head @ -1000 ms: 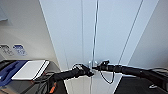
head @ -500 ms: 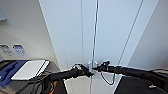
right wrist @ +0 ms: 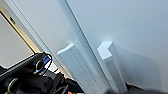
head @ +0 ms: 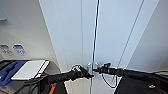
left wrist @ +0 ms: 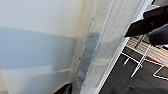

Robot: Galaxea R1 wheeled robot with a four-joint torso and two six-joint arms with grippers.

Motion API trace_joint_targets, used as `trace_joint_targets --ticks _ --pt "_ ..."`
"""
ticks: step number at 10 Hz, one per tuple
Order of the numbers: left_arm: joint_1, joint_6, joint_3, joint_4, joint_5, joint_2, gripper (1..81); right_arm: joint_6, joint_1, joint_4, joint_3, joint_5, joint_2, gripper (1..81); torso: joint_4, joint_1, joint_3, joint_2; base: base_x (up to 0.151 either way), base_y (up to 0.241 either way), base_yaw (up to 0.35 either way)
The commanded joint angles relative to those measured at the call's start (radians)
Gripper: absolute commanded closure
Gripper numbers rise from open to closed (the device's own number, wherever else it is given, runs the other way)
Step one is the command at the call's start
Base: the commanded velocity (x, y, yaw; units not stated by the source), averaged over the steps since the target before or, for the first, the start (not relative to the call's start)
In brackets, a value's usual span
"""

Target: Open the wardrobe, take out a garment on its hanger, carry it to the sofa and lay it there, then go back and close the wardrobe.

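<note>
wardrobe (head: 110, 37): tall white cabinet right in front of the robot, both doors shut, with a thin dark seam running down between them
handles (right wrist: 75, 67): a pair of small upright silver grips either side of the seam, low on the doors; in the right wrist view they stand close together, one on each door
left gripper (head: 86, 72): at the handle on the left door, just beside or touching it; I cannot tell how its fingers stand
right gripper (head: 100, 68): at the handle on the right door, tip close to the seam; its fingers are wide open, not holding
garment and hanger: presumably behind the shut doors
surroundings: white panel (head: 30, 69) lying low at the left, with a blue object (head: 10, 72) next to it
risk: the handles are small and sit near each other, so a loose or off-centre hold could slip off when the doors are pulled; the two arms crowd the seam and might knock each other; a pull off the hinge arc could strain a door
hard to make out: actual contact with either handle; wardrobe top and base are cut off
</note>
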Motion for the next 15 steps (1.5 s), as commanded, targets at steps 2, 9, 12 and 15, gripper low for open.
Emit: trace_joint_targets --ticks 2,9,12,15 --pt "-0.115 0.004 0.204 -0.005 -0.047 0.009 1.0 0.012 0.079 0.004 0.169 -0.104 0.015 1.0 0.0 0.0 0.0 0.0 0.0 0.0 0.0" --pt "-0.106 0.003 0.296 -0.008 -0.052 -0.031 1.0 0.015 0.039 -0.053 0.294 -0.093 -0.042 1.0 0.0 0.0 0.0 0.0 0.0 0.0 0.0" --pt "-0.099 0.003 0.354 -0.011 -0.05 -0.06 1.0 0.015 0.014 -0.068 0.334 -0.076 -0.079 1.0 0.0 0.001 0.0 0.0 0.0 0.0 0.0" --pt "-0.083 0.003 0.4 -0.013 -0.046 -0.09 1.0 0.015 -0.009 -0.073 0.358 -0.073 -0.097 1.0 0.0 0.001 0.0 0.0 0.0 0.0 0.0"
